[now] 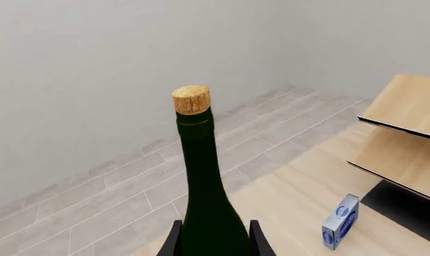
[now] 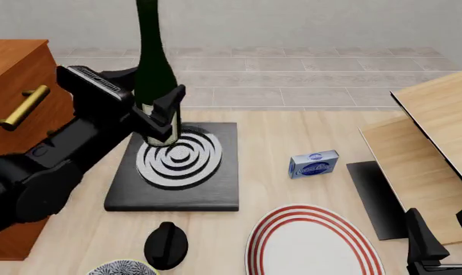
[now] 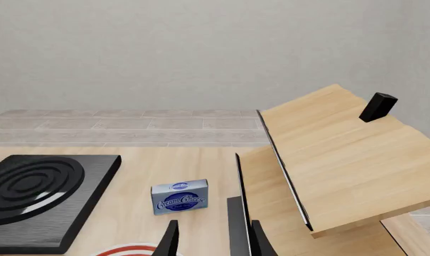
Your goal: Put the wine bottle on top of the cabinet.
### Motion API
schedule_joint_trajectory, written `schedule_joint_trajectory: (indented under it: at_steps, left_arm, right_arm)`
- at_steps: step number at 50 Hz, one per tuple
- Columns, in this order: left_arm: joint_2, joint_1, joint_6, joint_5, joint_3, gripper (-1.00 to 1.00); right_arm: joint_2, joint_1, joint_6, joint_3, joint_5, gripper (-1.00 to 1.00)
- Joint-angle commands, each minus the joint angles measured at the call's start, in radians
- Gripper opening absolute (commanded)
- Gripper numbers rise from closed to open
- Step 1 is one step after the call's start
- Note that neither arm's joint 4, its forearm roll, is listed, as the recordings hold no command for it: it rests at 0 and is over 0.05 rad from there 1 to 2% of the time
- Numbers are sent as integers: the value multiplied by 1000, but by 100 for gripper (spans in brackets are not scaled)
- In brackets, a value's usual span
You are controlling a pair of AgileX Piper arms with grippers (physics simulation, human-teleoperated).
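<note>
Wine bottle (image 2: 155, 63): held upright, long axis vertical, above the black burner plate (image 2: 215, 195) near the table's left edge. Its neck runs out of the front view's top; the left wrist view shows the cork end uppermost. The base appears lifted off the plate, though the fingers hide the point of contact.

Left gripper (image 2: 164, 117): fingers clamped on the bottle's lower body at the label, one on either side, bottle seated squarely between them.

Right gripper (image 2: 438, 240): at the table's near right corner, well apart from the bottle, fingers apart and holding nothing. The left arm is the working arm.

Cabinet (image 2: 17, 86): stands at the table's left edge, directly left of the bottle. Its top sits roughly level with the bottle's midsection.

Judgement: the bottle's base must rise above the cabinet top, then travel left, kept upright.
</note>
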Motion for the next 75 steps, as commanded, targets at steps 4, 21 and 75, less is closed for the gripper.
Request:
schedule_joint_trajectory:
  at_steps: [4, 21, 75]
  left_arm:
    - [-73, 74, 18, 191, -119, -100]
    - [-86, 170, 52, 339, -239, -100]
    - [-64, 600, 107, 557, -478, -100]
  right_arm:
    - [0, 0, 0, 0, 0, 100]
    - [0, 0, 0, 0, 0, 100]
    - [0, 0, 0, 0, 0, 100]
